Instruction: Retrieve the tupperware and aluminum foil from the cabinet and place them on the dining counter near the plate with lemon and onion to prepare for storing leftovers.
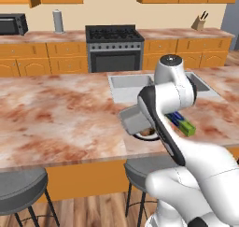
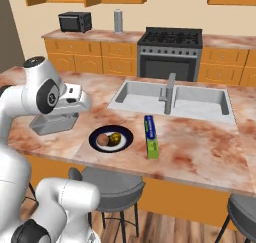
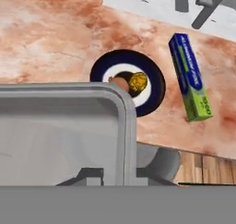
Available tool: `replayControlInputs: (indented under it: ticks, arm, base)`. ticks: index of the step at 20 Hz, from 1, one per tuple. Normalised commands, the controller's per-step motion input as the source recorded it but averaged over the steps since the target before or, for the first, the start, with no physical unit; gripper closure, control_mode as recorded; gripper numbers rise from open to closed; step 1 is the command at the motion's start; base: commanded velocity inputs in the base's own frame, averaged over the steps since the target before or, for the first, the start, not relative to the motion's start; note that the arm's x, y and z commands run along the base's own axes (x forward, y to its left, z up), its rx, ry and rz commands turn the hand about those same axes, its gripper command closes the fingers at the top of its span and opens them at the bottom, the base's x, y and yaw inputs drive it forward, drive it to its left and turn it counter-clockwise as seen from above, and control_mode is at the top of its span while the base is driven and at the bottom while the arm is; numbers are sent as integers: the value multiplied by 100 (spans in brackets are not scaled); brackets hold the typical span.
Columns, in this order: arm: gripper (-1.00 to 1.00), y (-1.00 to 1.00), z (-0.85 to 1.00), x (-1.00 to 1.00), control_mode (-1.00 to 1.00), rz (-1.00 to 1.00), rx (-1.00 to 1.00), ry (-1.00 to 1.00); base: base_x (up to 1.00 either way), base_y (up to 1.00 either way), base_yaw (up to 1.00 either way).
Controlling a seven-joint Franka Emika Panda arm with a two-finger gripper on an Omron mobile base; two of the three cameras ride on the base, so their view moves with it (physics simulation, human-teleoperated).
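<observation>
Here, the gripper (image 3: 108, 177) carries the tupperware (image 3: 60, 131) above the dining counter (image 1: 56, 114), w/ the plate (image 2: 111, 138) just beside it.

Risk: from the hand view, the container's corner overlaps the plate rim at approx. 7 o'clock of the plate. Set straight down, it would probably land on the rim and tip, or knock the onion (image 2: 103, 139) and lemon (image 2: 115, 137) off. Cause: too little sideways offset from the plate. A second hazard is the counter's front edge; in the right base view the container (image 2: 52, 122) hangs over the counter top, back from that edge, but a release too far out could drop it to the floor. The thin wall is also a slim hold and may swing on descent.

Jaws: partly open, clearly apart, pinching the tupperware's thin near wall; fingertips mostly hidden behind it.

Other item: the aluminum foil (image 2: 151, 136) lies flat on the counter at approx. 3 o'clock of the plate, near but not touching, green end toward the front edge, the sink (image 2: 140, 94) beyond it.
</observation>
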Motion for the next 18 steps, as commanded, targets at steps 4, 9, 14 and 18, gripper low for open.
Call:
replayControlInputs:
  ticks: [4, 9, 14, 18]
  arm:
    - [100, 41, -96, 64, -100, 0, 0, -11]
    - [100, 49, -65, 78, -100, 0, 0, -9]
    - [100, 40, -36, 75, -100, 0, 0, -1]
    - [100, 34, -39, 66, -100, 0, 0, 0]
  base:
    - [0, 0, 0]
    - [0, 0, 0]
    - [0, 0, 0]
    - [0, 0, 0]
